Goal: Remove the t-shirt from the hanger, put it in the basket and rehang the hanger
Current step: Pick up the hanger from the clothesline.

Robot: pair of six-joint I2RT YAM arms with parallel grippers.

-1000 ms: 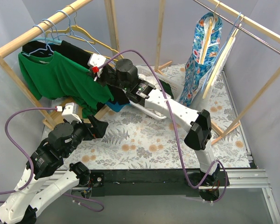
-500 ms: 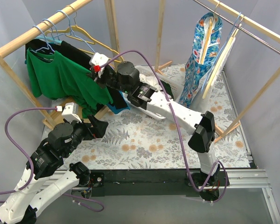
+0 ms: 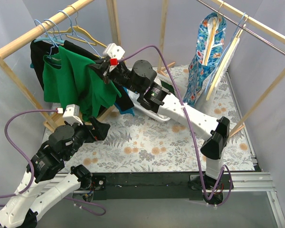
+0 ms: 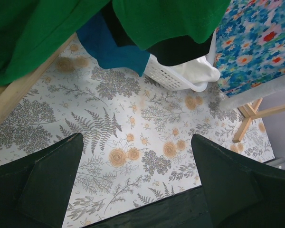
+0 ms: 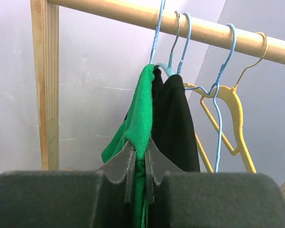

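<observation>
Green cotton t-shirt (image 3: 69, 85) hangs at the far left of the frame from a round wooden rail (image 3: 35, 35). It is bunched toward its right side and presses against a black garment (image 5: 175, 123) on the same rail. By my reading the grasp is made and the pull-off is the step in hand, since the shirt is not yet free.

The right arm reaches from its base at the near right diagonally across the floral-covered bench (image 3: 147, 142), with its forearm rising to shirt height. The left arm sits folded low at the near left, its wrist aimed nearly level over the bench.

The right hand (image 5: 138, 164) is nearly closed, its two fingers pinching a fold of the shirt's edge well to the right of the collar. The left hand (image 4: 137, 140) is spread wide and holds nothing.

A pale blue wire hanger (image 5: 157, 33) appears to carry the shirt. The next move probably calls for drawing the fabric sideways and down along the hanger's shoulder, gently enough that the hook stays on the rail. The idle left hand could steady it.
</observation>
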